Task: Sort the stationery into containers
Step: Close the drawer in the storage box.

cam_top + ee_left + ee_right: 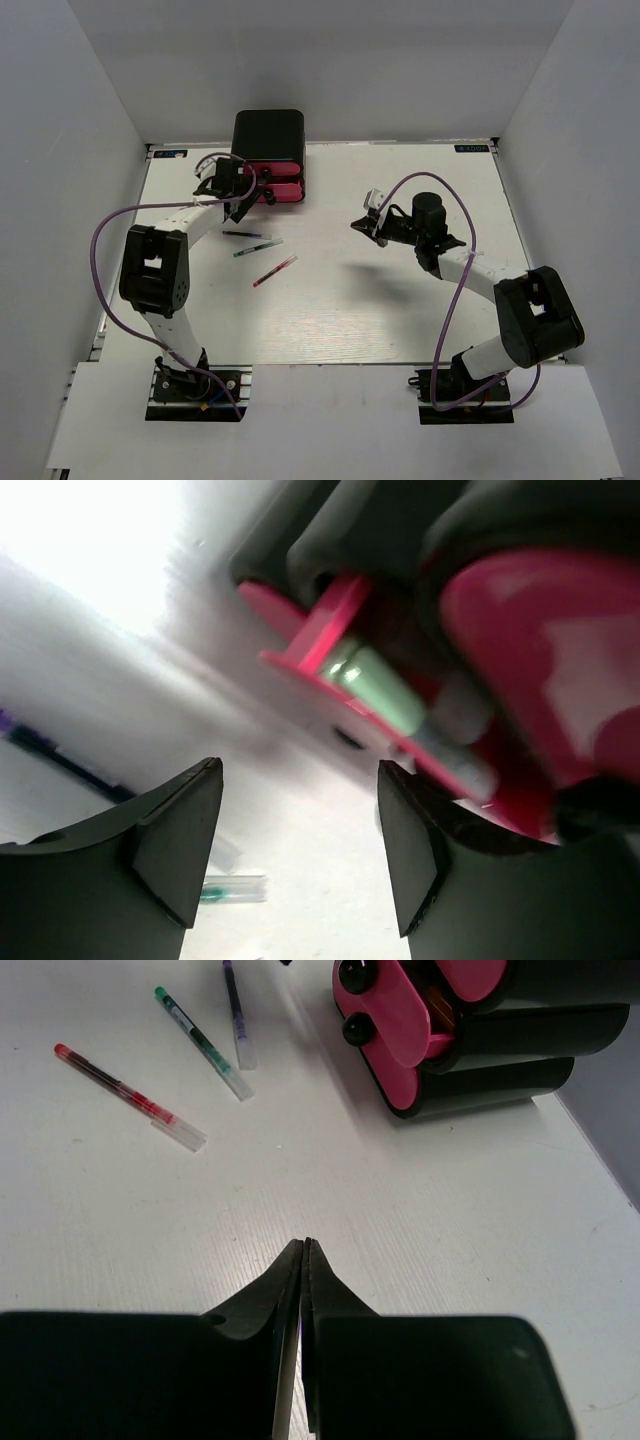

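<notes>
Mint marker (385,690) lies in a pulled-out pink drawer (300,668), left end effector (298,775) spread wide and empty just before it, right end effector (303,1250) closed on nothing; drop-off looks done, next likely calls for a grasp on purple pen (248,234), green pen (257,247) or red pen (274,271) on surface (400,300).

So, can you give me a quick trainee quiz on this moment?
1. How many pens lie loose on the table?
2. True or false: the right end effector is shut and holds nothing.
3. In the left wrist view, what lies in the open pink drawer?
A. a mint marker
B. scissors
C. nothing

Key: 1. three; 2. true; 3. A
</notes>
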### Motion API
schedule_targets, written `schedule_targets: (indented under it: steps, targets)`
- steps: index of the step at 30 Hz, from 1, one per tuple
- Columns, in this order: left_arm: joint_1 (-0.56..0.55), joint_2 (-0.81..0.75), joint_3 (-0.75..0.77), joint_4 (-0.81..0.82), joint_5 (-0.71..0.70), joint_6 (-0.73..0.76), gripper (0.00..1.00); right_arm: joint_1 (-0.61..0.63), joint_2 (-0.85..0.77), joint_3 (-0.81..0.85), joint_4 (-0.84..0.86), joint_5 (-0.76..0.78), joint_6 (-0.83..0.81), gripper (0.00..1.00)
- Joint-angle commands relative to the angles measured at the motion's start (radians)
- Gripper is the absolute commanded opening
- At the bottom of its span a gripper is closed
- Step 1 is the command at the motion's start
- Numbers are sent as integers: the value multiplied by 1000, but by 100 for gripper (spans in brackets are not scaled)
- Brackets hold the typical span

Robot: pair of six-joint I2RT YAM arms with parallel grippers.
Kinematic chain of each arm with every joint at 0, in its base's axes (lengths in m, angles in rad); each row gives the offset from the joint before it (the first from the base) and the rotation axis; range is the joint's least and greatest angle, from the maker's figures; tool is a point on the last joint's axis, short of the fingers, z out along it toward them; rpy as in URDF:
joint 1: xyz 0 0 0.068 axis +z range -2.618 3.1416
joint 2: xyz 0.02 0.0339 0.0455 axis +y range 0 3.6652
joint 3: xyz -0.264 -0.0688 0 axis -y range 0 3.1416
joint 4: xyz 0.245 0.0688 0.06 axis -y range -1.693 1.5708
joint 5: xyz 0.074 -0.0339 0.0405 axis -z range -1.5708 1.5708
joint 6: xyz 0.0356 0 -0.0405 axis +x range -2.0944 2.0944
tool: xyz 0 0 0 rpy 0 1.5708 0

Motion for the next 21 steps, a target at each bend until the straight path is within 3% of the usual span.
schedule_targets:
  steps: [1,19,21]
  targets:
    - [3,1,65,-7,-35,-64,73,-4,-35,-20,15,-14,-7,6]
    - [12,21,67,27,-17,-110,73,-3,-37,-37,13,-12,-18,6]
    - [12,21,67,39,-3,-119,78,-3,-37,-36,15,-11,-18,6]
